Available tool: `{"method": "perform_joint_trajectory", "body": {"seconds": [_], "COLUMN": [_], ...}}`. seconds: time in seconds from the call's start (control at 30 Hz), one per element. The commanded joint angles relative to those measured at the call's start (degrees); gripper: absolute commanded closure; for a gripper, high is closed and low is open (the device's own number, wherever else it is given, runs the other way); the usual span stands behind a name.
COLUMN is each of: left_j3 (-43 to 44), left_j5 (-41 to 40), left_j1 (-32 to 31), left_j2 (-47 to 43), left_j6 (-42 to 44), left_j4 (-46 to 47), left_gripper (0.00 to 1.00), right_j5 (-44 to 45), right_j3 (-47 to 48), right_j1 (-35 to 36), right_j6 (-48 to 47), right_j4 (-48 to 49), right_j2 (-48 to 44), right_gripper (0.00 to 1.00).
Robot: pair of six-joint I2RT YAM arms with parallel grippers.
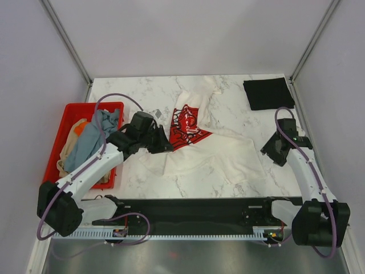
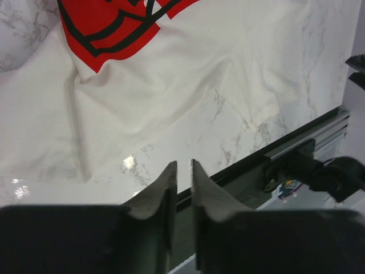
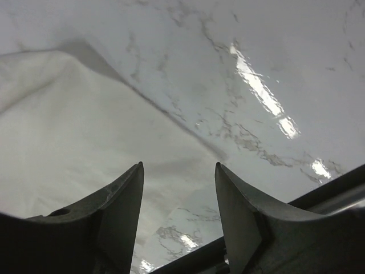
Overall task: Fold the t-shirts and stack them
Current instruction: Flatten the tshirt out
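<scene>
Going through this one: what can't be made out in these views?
Red crate, top view: shirt count; the shirts overlap and the left arm crosses them.
Black shirt, top view: single shirt or stack; too dark and small.
Cream shirt, left wrist view: red print cut off by the top edge.
Left gripper, top view: fingertips lost in its own dark body.

red print [image 2: 122,40] cut off at top edge; crate shirts [image 1: 85,145] partly behind left arm [image 1: 94,165]

White shirt [image 1: 205,154] sprawled across the middle, bare table top [image 1: 234,105] open between it and the black shirt [image 1: 268,93] at far right, red crate [image 1: 74,109] along the left edge.
</scene>
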Motion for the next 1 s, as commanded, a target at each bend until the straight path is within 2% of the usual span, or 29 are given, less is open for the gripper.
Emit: {"method": "perform_joint_trajectory", "body": {"seconds": [0.0,0.03,0.17,0.2,0.23,0.27,0.3,0.37,0.73,0.83,0.87,0.93,0.97], "left_j3": [-1.65,-2.61,-3.94,-4.03,-4.38,-4.64,-4.9,-5.61,-7.8,-8.68,-8.86,-8.95,-8.95], "left_j5": [0.4,-0.3,-0.31,0.12,0.22,0.3,0.3,-0.4,-2.94,-5.4,-6.1,-7.25,-7.95], "left_j1": [0.2,0.28,0.72,0.81,0.98,1.25,1.42,2.04,6.08,6.7,7.13,7.4,7.58], "left_j2": [-3.0,-3.35,-4.76,-4.85,-4.85,-4.76,-4.76,-4.59,-6.87,-8.45,-8.71,-8.72,-8.54], "left_j6": [2.48,2.22,1.87,2.48,2.57,2.57,2.14,1.61,0.46,-0.41,-0.77,-1.38,-1.38], "left_j4": [1.38,1.38,1.21,1.29,1.21,1.12,1.03,1.03,1.03,1.03,1.03,1.21,1.03], "left_gripper": [0.86,0.98,0.98,0.93,0.76,0.41,0.17,0.0,0.07,0.09,0.12,0.15,0.21], "right_j5": [-5.19,-5.29,-4.59,-4.76,-4.76,-4.76,-4.85,-5.72,-4.42,-1.7,-1.25,0.5,0.94], "right_j3": [-6.05,-7.03,-11.78,-11.96,-11.96,-12.14,-12.49,-13.98,-21.01,-21.54,-21.46,-21.28,-21.28], "right_j1": [-5.46,-6.16,-6.96,-6.87,-6.96,-6.87,-6.96,-6.96,-6.96,-6.96,-6.96,-6.96,-6.96], "right_j6": [1.37,1.63,4.7,4.97,5.32,5.68,6.81,7.96,12.44,12.18,11.83,11.57,11.48], "right_j4": [-2.23,-1.87,0.33,0.94,0.94,1.29,1.3,1.82,7.8,9.47,10.17,11.05,11.66], "right_j2": [-0.12,-0.64,-2.92,-3.8,-4.24,-4.68,-5.21,-5.39,-3.28,-3.11,-3.11,-3.37,-3.54], "right_gripper": [0.39,0.4,0.43,0.43,0.44,0.44,0.44,0.44,0.57,0.71,0.83,0.96,1.0]}}
